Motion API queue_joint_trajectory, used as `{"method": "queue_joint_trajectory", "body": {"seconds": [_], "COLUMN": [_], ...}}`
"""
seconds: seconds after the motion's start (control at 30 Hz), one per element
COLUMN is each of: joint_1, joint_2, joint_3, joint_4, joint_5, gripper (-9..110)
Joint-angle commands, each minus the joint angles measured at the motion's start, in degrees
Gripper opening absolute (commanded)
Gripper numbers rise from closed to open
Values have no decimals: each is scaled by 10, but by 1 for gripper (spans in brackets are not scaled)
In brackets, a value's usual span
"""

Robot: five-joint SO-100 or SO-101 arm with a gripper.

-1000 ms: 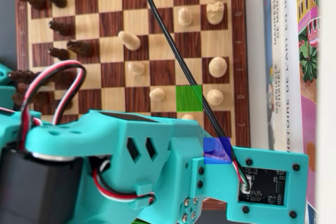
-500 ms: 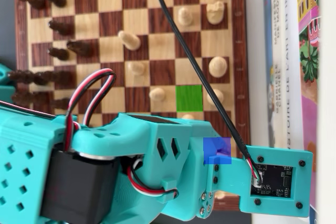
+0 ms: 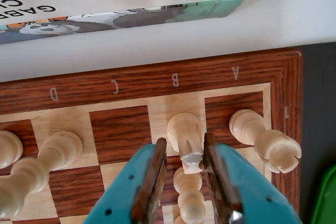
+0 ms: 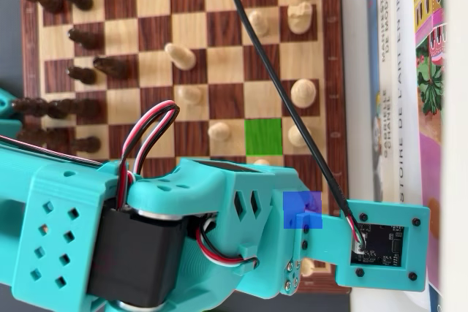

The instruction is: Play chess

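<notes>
Now we see our tool [image 3: 193, 156] with its jaws straddling the white knight [image 3: 188, 139] on the B-file square of the chessboard [image 3: 131, 80], fingers close beside it, contact unclear; a rook [image 3: 265, 140] stands just beside.

I see a dark grey surface [image 3: 317, 103] along the right edge of the wrist view. On it lies the wooden chessboard with a reddish-brown lettered border [image 3: 157, 80], and books with white and illustrated covers [image 4: 409, 85] lie just beside the board's right edge in the overhead view.
</notes>
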Motion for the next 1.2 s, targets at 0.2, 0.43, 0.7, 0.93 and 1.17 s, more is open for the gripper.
{"method": "queue_joint_trajectory", "body": {"seconds": [0.2, 0.43, 0.7, 0.93, 1.17], "joint_1": [5, 6, 7, 12, 12], "joint_2": [5, 5, 5, 5, 11], "joint_3": [-30, -29, -27, -26, -29], "joint_4": [-1, -1, -1, 0, 3], "joint_5": [0, 1, 2, 0, -2], "gripper": [12, 11, 7, 6, 5]}}
